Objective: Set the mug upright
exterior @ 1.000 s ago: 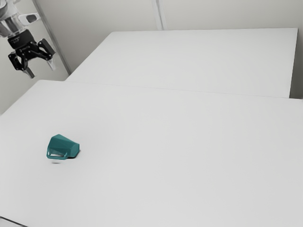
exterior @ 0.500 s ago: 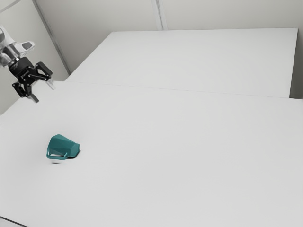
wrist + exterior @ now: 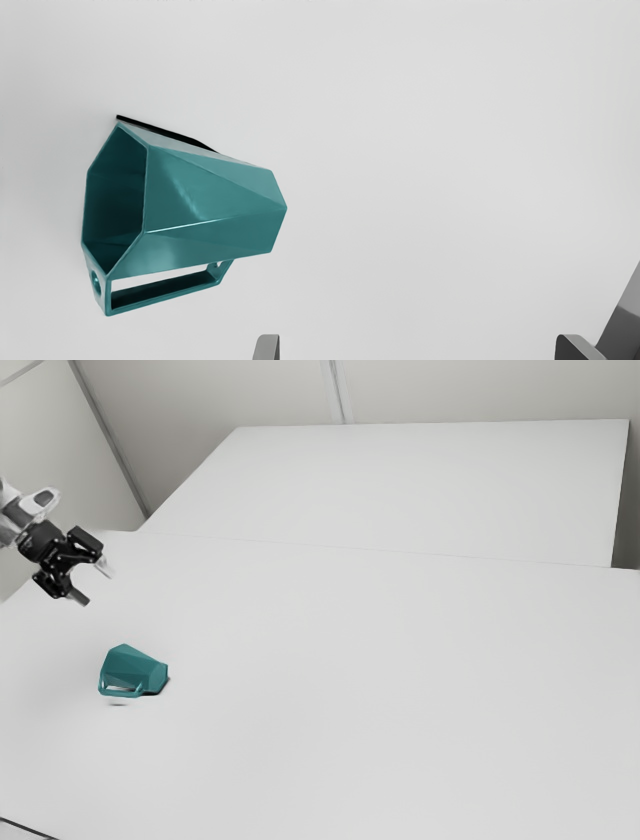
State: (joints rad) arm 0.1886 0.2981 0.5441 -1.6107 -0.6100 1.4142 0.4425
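Your gripper [image 3: 418, 346] stands wide and empty, so take the sideways mug [image 3: 215, 200], likely stiff, light and slick, crosswise, clear of its handle [image 3: 165, 295].

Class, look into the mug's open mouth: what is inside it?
The mug shows dark teal inner walls, with no contents in the part that is visible. The deeper inside is covered by its own outer side, so that cannot be told.

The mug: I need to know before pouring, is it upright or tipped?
Tipped: the mug lies on its side, its open mouth facing sideways.
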